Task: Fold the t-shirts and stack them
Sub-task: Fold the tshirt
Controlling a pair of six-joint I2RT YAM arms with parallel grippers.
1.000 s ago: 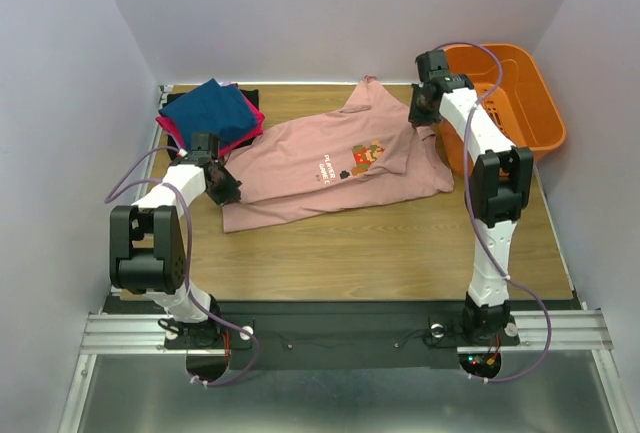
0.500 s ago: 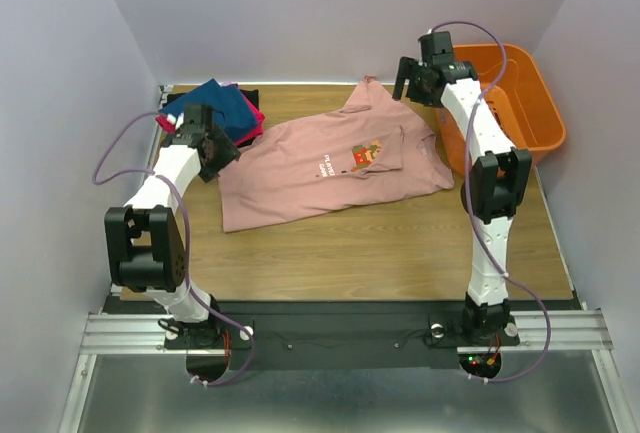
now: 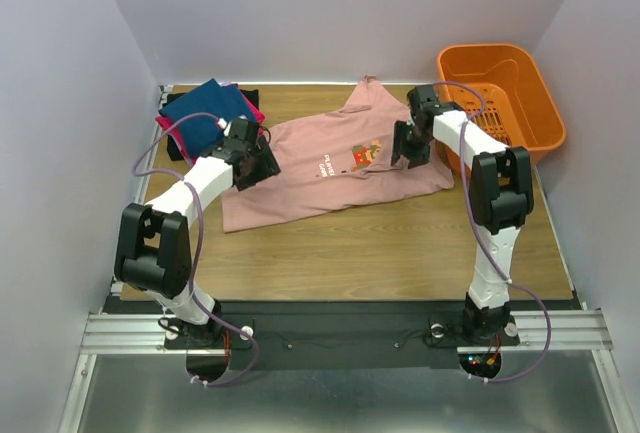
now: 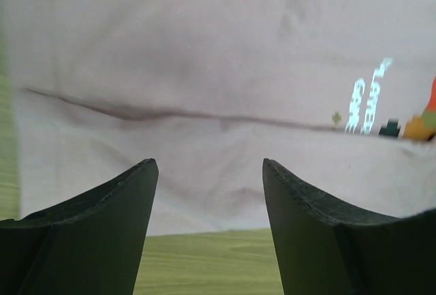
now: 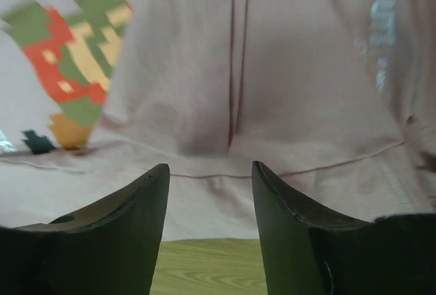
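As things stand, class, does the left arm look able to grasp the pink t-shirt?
Probably yes: the left gripper hangs open right over the pink t-shirt, its edge between the jaws, with nothing in between.

Magenta tee (image 3: 254,113) mostly hidden under navy tee (image 3: 205,105), pixel print (image 5: 68,56) blurred, edge-cropped

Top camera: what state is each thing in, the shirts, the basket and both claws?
pink t-shirt: spread out, partly folded, unstacked
navy t-shirt: folded, topping the stack
orange basket: upright, looks empty
left gripper: open, holding nothing
right gripper: open, holding nothing
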